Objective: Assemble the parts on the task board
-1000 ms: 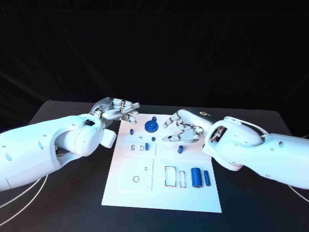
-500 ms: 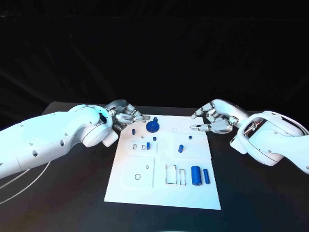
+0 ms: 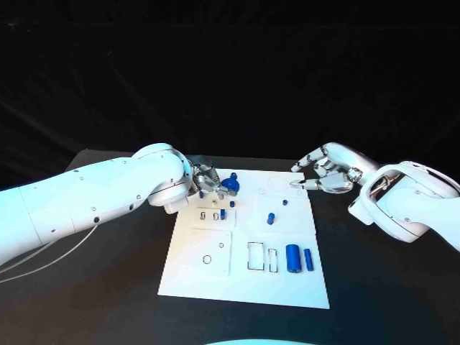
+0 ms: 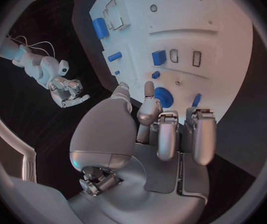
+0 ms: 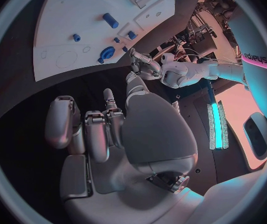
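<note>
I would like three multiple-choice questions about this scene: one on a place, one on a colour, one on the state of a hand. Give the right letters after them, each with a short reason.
1. Where is the right hand?
A. Beside the far right corner of the task board, above the black table
B. Resting on the near edge of the board
C. Under the left arm

2. What colour is the round gear-like part near the far edge of the board?
A. Red
B. Blue
C. Yellow

3. What is the state of the left hand?
A. It grips a long blue cylinder
B. It holds nothing; its fingers reach toward the gear-like part
C. It lies flat on the table, away from the board

Answers: 1 A, the head view shows the hand off the board's right side. 2 B, the part is blue like the other pieces. 3 B, the left wrist view shows nothing between its fingers.
</note>
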Controlling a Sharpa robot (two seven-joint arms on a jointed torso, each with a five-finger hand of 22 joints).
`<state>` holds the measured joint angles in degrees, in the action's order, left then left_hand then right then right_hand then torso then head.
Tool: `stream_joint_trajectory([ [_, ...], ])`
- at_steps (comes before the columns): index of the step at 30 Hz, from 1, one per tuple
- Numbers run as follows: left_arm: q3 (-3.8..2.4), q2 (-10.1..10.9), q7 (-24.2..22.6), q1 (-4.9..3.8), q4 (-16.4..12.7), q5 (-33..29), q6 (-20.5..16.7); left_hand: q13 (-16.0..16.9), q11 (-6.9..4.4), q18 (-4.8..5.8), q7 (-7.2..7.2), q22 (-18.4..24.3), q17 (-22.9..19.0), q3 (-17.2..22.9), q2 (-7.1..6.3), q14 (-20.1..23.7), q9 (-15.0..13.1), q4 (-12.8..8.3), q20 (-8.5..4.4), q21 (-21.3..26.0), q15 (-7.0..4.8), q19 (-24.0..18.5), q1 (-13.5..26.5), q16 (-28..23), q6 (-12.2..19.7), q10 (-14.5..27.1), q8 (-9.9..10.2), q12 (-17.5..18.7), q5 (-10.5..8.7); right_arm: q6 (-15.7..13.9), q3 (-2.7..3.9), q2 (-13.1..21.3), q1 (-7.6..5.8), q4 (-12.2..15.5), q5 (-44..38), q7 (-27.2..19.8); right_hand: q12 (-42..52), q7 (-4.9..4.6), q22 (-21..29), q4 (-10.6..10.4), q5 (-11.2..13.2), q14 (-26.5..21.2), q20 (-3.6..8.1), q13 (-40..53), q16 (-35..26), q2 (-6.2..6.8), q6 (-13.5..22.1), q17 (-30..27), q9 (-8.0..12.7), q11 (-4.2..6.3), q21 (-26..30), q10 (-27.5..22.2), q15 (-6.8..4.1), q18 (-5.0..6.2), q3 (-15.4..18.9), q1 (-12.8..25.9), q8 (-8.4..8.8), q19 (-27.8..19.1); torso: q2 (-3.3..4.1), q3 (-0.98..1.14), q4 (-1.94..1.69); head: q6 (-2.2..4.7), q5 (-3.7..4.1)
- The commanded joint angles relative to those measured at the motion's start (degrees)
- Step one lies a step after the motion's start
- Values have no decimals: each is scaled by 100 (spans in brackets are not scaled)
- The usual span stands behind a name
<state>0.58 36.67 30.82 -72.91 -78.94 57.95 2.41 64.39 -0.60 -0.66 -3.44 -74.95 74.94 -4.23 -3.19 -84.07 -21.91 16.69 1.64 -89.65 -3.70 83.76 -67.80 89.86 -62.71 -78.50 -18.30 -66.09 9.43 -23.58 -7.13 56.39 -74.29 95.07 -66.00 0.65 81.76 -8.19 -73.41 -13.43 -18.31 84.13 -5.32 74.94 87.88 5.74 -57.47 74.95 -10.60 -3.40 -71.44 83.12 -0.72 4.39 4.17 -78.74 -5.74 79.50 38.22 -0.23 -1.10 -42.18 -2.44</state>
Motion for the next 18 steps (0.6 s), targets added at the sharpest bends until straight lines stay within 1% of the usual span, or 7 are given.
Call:
stream_joint_trajectory([
  [1, 1, -94, 658, -16, 91, 453, 491, 21, -12, 66, 0, -1505, 1506, -40, -26, -593, -32, 0, -7, -35, -40, 624, 33, 14, 44, -39, -35, -35, -18, -141, -1, -7, 3, -12, 3, 26, -38, 0, 23, -2, -34, 447, -10, 594, -35, 23, 65, 975, 11, -4, 40, -49, 3, 36, 39, -32, 27, -59, 8, 4, 3, -11, -15],
  [3, 2, -153, 703, -18, 143, 499, 536, 26, -14, 66, 2, -1505, 1506, -71, -39, -593, -62, 5, -8, -35, -41, 624, 57, 14, 49, -34, -52, -40, -34, -213, -1, -12, 6, -17, 3, 7, -81, -6, 49, -14, -41, 442, -12, 550, -46, 26, 92, 955, 16, -9, 74, -85, 7, 43, 56, -20, 39, -76, 6, -2, -17, -21, -14],
  [4, 3, -176, 719, -19, 159, 518, 549, 26, -15, 66, 3, -1505, 1506, -81, -42, -593, -72, 6, -8, -35, -41, 624, 66, 14, 50, -32, -57, -40, -40, -245, -1, -16, 8, -19, 3, -2, -104, -13, 67, -22, -44, 439, -15, 528, -54, 28, 118, 941, 22, -15, 99, -103, 11, 47, 67, -16, 51, -88, 8, -1, -18, -23, -16],
  [7, 6, -257, 758, -20, 206, 575, 594, 62, -19, 66, 10, -1505, 1506, -106, -49, -593, -111, 8, -9, -35, -43, 624, 91, 14, 47, -40, -84, -75, -48, -337, -1, -30, 14, -17, 3, -34, -140, -31, 99, -35, -52, 433, -21, 493, -68, 35, 183, 917, 35, -29, 143, -131, 21, 55, 86, -18, 83, -109, 16, -3, -4, -26, -17],
  [9, 8, -313, 791, -19, 248, 623, 613, 73, -21, 66, 13, -1505, 1506, -116, -50, -593, -128, 9, -9, -35, -44, 624, 101, 14, 47, -42, -96, -86, -52, -380, -2, -37, 18, -11, 3, -53, -147, -34, 114, -37, -54, 428, -22, 485, -77, 34, 190, 899, 37, -31, 162, -136, 23, 59, 88, -19, 87, -118, 18, -11, -4, -44, -17],
  [12, 12, -358, 826, -18, 285, 666, 614, 69, -23, 66, 14, -1505, 1506, -124, -52, -593, -144, 9, -10, -35, -45, 624, 111, 14, 49, -38, -105, -84, -56, -393, -2, -37, 23, -2, -7, -64, -132, -40, 114, -46, -78, 427, -26, 501, -81, 29, 207, 895, 40, -37, 167, -123, 27, 59, 92, -21, 95, -118, 6, -2, -8, -67, -11],
  [18, 23, -420, 897, -17, 328, 714, 690, 71, -24, 66, 16, -1505, 1506, -131, -47, -593, -163, 11, -11, -35, -46, 624, 124, 14, 55, -34, -116, -85, -59, -361, -2, -32, 32, 1, -148, -56, -110, -41, 156, -70, -184, 417, -34, 523, -105, 20, 197, 853, 35, -41, 228, -101, 34, 71, 106, -30, 84, -144, 7, -7, -11, -63, -8],
])
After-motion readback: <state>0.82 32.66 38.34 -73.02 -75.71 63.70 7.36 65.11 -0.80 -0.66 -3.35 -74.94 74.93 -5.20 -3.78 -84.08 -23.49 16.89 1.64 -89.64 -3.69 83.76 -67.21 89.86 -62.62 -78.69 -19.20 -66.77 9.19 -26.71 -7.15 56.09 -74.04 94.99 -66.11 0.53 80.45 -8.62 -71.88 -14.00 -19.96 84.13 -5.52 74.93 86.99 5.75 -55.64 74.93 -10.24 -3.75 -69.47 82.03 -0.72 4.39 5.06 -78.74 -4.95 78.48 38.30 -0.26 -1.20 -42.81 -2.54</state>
